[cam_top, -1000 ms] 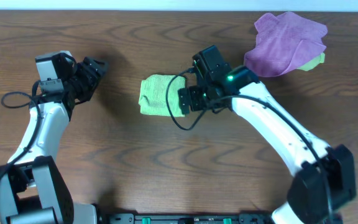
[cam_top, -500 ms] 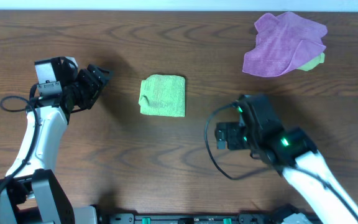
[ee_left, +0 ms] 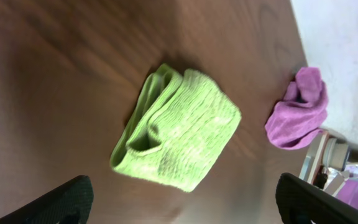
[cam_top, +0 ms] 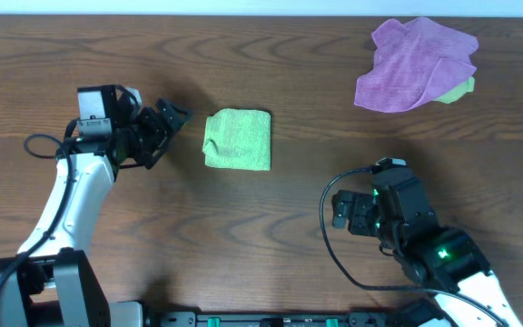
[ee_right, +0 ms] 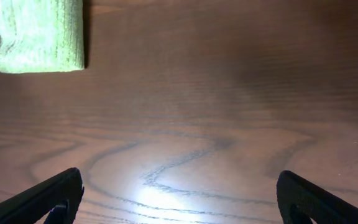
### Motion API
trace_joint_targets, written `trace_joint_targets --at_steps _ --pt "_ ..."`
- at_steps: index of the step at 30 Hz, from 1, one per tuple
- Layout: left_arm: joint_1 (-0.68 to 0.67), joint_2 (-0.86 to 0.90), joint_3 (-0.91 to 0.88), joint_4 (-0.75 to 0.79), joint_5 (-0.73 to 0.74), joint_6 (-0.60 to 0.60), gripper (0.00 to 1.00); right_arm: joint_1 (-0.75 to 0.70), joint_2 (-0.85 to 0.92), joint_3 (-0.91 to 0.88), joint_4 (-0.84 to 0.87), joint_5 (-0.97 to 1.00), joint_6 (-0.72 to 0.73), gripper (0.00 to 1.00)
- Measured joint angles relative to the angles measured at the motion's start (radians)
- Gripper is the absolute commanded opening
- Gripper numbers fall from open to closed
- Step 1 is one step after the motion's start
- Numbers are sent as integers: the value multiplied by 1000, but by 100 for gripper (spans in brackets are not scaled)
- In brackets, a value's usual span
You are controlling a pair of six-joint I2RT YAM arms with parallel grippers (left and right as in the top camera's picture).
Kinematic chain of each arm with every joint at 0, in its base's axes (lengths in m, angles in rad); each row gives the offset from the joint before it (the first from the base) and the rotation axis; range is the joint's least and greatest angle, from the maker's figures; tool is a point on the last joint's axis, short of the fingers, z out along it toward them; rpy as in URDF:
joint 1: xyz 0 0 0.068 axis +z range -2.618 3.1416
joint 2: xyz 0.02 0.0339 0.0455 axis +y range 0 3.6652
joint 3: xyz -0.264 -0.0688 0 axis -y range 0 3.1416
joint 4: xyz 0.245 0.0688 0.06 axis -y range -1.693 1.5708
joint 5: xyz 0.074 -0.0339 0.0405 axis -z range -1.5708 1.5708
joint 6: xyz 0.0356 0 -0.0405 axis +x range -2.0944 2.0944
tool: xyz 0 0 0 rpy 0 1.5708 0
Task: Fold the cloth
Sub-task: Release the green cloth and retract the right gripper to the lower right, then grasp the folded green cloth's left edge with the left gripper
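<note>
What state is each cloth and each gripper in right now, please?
the cloth: folded into a small square, lying flat on the table, not held.
purple cloth: crumpled in a heap, partly covering a yellow-green scrap.
left gripper: open, empty, beside the cloth.
right gripper: open, empty, apart from the cloth.

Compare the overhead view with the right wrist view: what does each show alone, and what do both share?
Only overhead: the crumpled purple cloth at the far right of the table, the pale yellow-green scrap peeking from under it, and the left gripper, open and apart from the green cloth. Only right wrist: a bright glare on the wood between the wide-apart black fingertips of the right gripper. Both: the folded bright lime-green terry cloth, lying free on the dark wooden table.
</note>
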Motion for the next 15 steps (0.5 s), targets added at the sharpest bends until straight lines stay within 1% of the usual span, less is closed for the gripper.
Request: trace_joint_targets --at_steps 8,15 --pt "-9 0 0 -36 -3 0 95 0 1 0 1 13 2 99" --pt "-67 0 -26 -34 -18 0 95 0 2 0 1 45 2 99"
